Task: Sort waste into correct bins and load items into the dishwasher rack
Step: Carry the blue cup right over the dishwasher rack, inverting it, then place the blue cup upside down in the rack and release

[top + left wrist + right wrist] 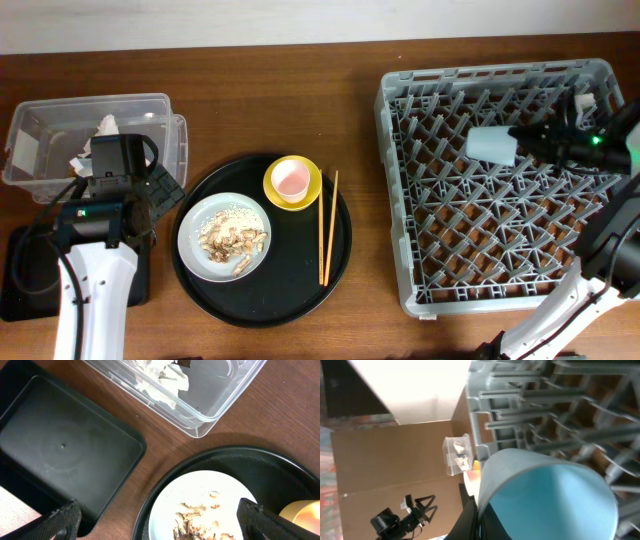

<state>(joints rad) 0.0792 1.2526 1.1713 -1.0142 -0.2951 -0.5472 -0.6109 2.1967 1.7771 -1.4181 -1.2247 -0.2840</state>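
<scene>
Right gripper (522,140) points left over square grey plastic rack (480,260) at right table edge. It pinches small light-blue cup (490,145), sideways at fingertips. Left gripper (160,522) gapes.

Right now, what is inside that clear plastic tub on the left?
Crumpled white napkins lie in the clear tub. The left arm covers its near right corner from overhead, so what is there cannot be seen.

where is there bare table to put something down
Bare tabletop lies between round tray and dishwasher rack, and along the far edge right of the clear tub. The tray is crowded: plate, yellow bowl, chopsticks.
</scene>
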